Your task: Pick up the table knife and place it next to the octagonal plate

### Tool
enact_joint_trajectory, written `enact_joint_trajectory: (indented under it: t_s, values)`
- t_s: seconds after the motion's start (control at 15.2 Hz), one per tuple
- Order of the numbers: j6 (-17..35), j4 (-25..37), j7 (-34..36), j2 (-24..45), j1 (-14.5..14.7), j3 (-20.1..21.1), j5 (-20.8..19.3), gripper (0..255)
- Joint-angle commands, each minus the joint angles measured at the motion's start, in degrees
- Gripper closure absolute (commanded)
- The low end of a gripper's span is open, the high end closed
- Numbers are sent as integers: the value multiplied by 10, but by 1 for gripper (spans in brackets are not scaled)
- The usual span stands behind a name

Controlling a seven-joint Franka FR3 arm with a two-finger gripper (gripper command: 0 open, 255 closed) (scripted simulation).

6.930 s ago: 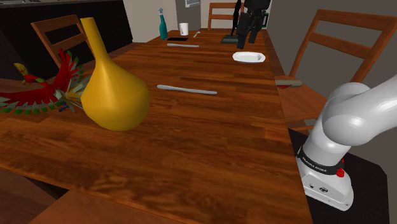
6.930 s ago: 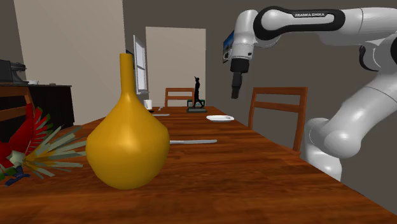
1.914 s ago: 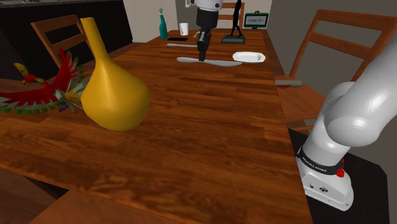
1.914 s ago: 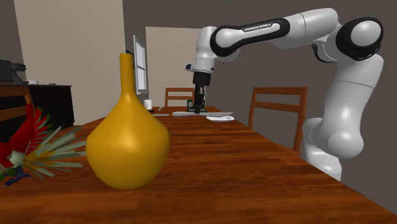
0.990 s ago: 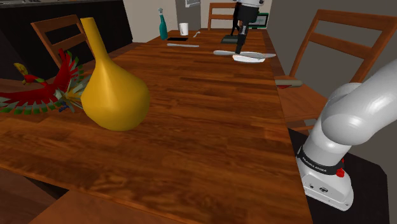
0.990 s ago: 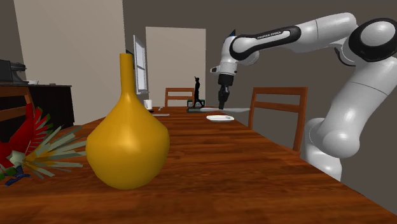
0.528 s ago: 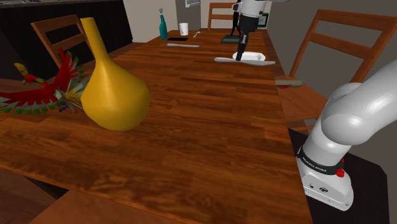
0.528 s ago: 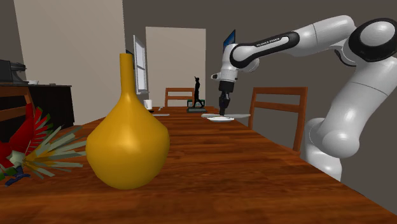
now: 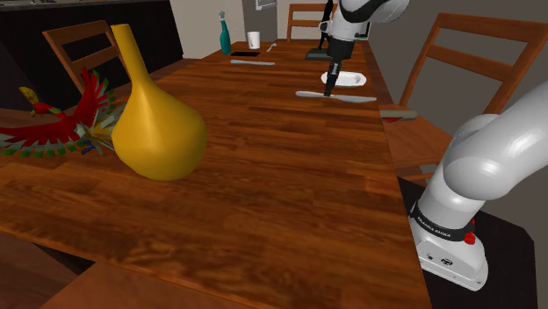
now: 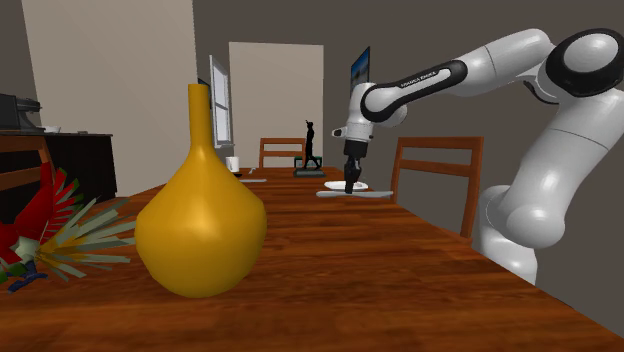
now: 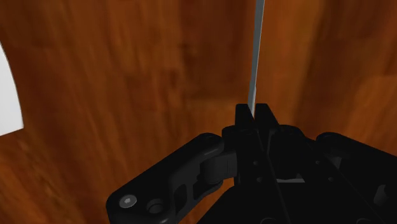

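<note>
The grey table knife (image 9: 336, 96) lies level just above the wooden table (image 9: 290, 176), clasped near its middle by my black gripper (image 9: 334, 90), which is shut on it. It hangs on the near side of the small white octagonal plate (image 9: 348, 79). From the second exterior view the knife (image 10: 355, 194) shows in front of the plate (image 10: 362, 186), under the gripper (image 10: 351, 189). In the wrist view the thin blade (image 11: 257, 51) runs straight out from between the closed fingers (image 11: 244, 118), with the plate's white edge (image 11: 9, 95) off to one side.
A large yellow vase (image 9: 155, 114) and a red parrot figure (image 9: 53, 118) stand at the shoulder view's left. At the far end are a teal bottle (image 9: 225, 37), a white cup (image 9: 254, 39), another utensil (image 9: 252, 62) and a dark figurine. Wooden chairs (image 9: 479, 53) flank the table.
The gripper carried the knife from over the plate toward the near side of it and lowered it close to the tabletop. It had earlier picked the knife up from the table.
</note>
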Motion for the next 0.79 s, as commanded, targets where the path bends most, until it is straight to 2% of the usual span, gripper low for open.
enact_joint_trajectory:
  t_s: [0.0, 0.46, 0.53, 0.73]
  values:
    - [17, -12, -2, 4, 0, -2, 0, 255]
    - [17, -12, -2, 4, 0, -2, 0, 255]
    - [17, -12, -2, 4, 0, -2, 0, 0]
    - [17, -12, -2, 4, 0, -2, 0, 0]
